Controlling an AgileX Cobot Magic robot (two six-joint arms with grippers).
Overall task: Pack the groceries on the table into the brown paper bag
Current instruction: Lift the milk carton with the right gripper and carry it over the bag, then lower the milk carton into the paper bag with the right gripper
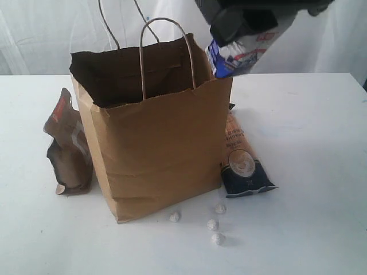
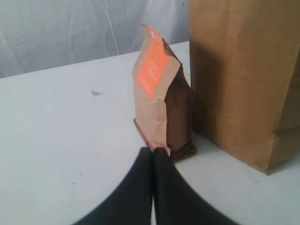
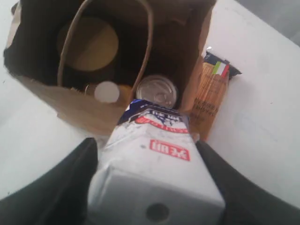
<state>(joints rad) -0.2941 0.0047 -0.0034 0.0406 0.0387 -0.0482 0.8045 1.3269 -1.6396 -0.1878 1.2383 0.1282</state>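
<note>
My right tool (image 3: 145, 147) grips the carton (image 1: 238, 54) over the rim of the bag (image 1: 160, 137); I should centre it above the opening before lowering. My left tool (image 2: 153, 154) is clenched, empty.

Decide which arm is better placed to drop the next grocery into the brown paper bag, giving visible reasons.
Right. Its pincer grips the small white-blue carton just above the brown paper bag at its open rim. The left pincer is shut and empty, well above the table and short of the dark-brown pouch.
</note>
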